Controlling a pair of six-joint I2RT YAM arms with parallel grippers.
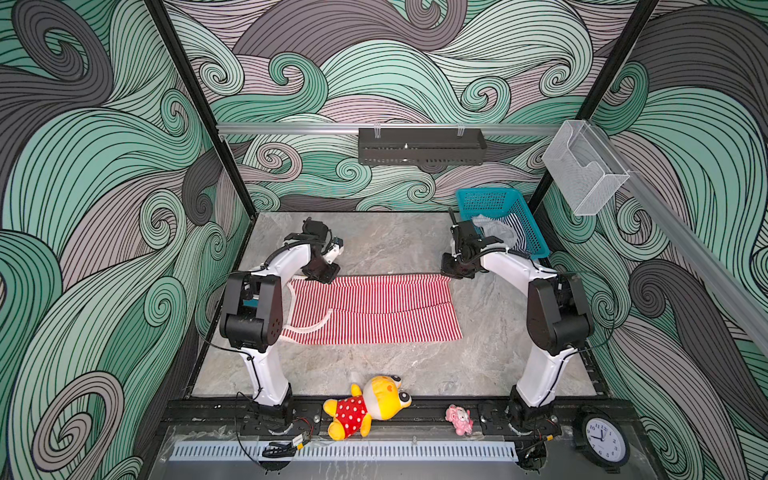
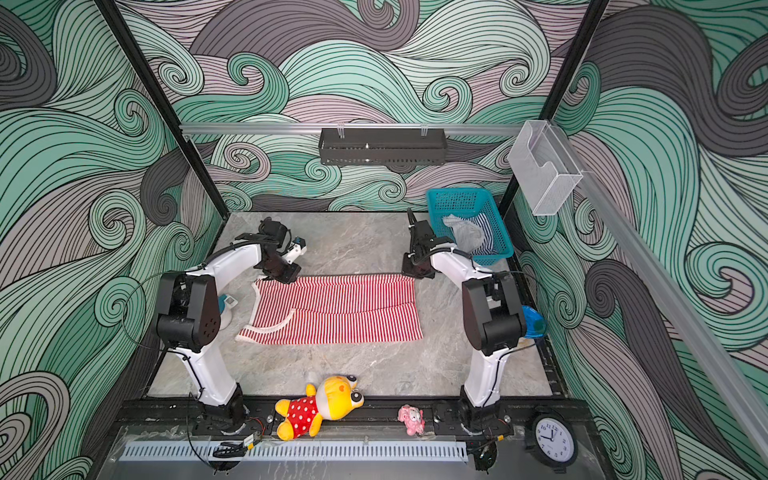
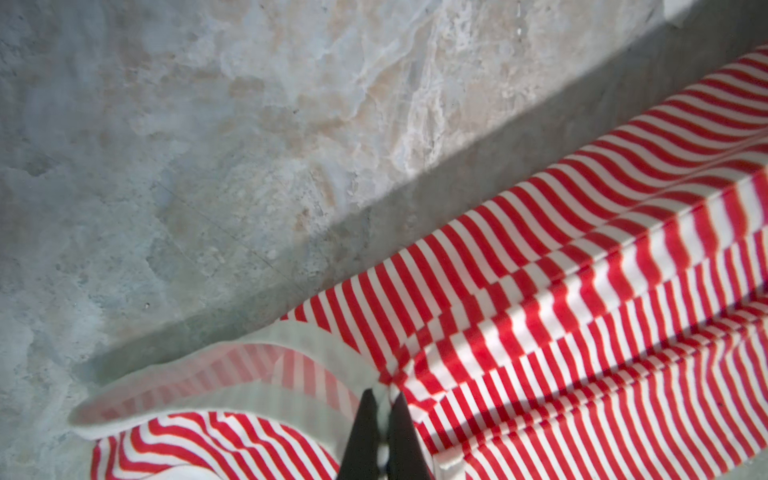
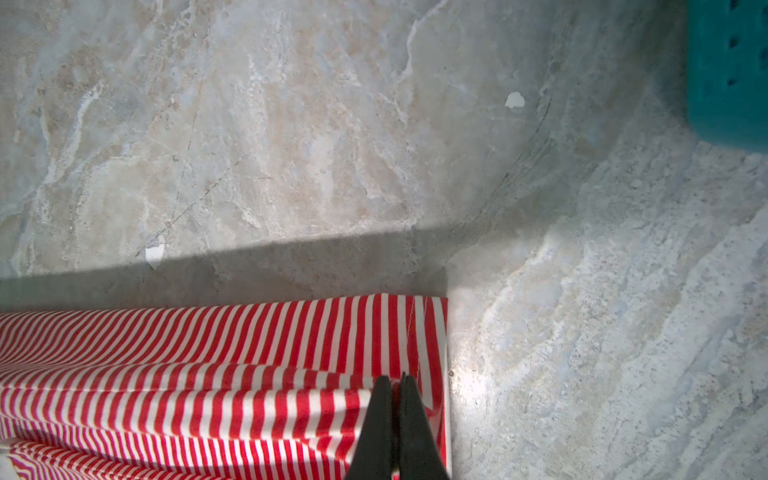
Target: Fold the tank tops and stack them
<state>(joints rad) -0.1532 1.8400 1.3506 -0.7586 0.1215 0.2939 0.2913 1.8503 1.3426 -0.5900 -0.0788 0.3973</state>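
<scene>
Currently: red-and-white tank top [image 1: 374, 311] at desk [image 1: 395, 245] centre; my left gripper [image 3: 384, 395] clamped on armhole trim, right gripper [image 4: 397, 380] clamped on hem corner, far edge. Limp, light knit, I judge; hold corners. Navy-and-white tank top [image 1: 517, 235] in basket [image 1: 486, 195].

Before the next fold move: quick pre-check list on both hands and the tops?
1. Left hand shut on red tank top, trimmed end: ok.
2. Right hand shut on its hem corner: ok.
3. Far edge lifted off table between the hands: ok.
4. Near half lying flat: ok.
5. Navy tank top out of basket: not ok, it lies inside.
6. Both layers pinched: cannot tell.
</scene>
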